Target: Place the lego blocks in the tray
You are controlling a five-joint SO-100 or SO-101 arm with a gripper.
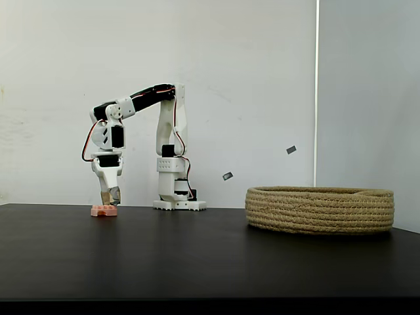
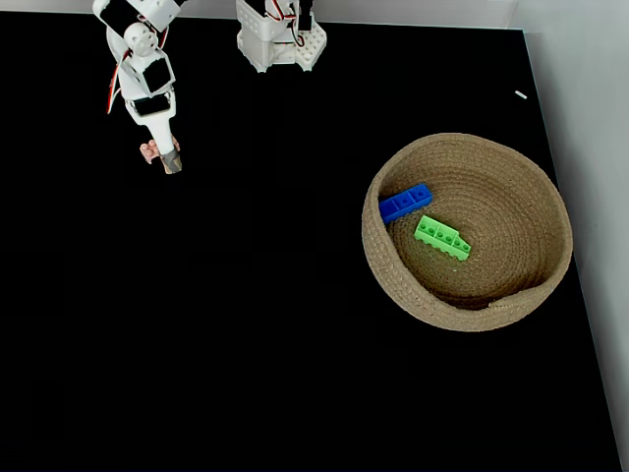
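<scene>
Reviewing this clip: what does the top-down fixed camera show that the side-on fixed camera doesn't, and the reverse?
From above: the blue brick and the green brick lie inside the tray, apart from each other; the side view's rope wall hides them.

From the side: the pink brick rests flat on the table, with the end effector tip right down at it, and the arm's raised elbow is visible. Whether it grips the brick cannot be told.

Both fixed views share the arm's base, the end effector at the pink brick, the black table and the tray well away from that brick.
</scene>
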